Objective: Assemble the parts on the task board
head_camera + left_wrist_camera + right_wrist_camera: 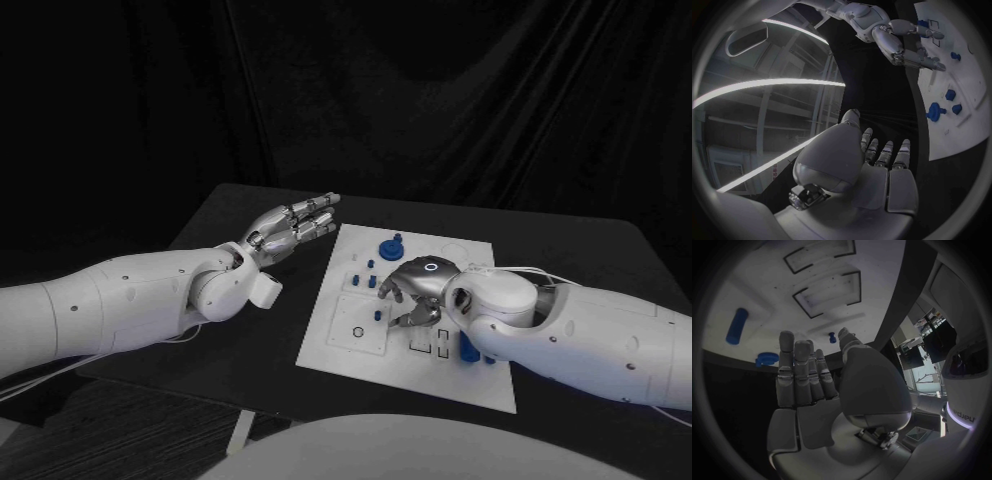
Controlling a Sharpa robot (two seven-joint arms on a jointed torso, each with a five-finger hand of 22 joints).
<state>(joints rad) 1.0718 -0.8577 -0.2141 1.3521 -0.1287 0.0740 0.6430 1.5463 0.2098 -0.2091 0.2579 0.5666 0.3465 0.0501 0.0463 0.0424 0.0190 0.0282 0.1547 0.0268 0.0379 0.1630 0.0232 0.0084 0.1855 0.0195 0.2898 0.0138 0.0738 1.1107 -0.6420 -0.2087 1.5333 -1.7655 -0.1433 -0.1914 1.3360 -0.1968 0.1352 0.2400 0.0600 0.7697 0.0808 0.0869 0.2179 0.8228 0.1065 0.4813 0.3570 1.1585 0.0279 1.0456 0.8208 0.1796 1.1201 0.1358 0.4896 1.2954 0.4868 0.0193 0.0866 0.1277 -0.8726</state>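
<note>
The white task board (343, 330) lies in the middle of the table. My right hand (415, 285) hovers over its centre with the fingers pointing down and apart, holding nothing. Its bent fingers (798, 370) face the board (767, 295), and a small blue peg (832, 337) stands on the board close to the thumb tip. A blue cylinder (737, 325) and a round blue part (767, 359) lie on the board nearby. My left hand (296, 225) floats flat and empty beyond the board's far left corner. A blue knob (392, 245) stands at the far edge.
Two dark-framed rectangular recesses (832, 295) are cut into the board. Another blue cylinder (469, 347) lies near the board's right edge by my right forearm. Several small blue parts (950, 94) sit around the knob (934, 111). Black table (245, 330) surrounds the board.
</note>
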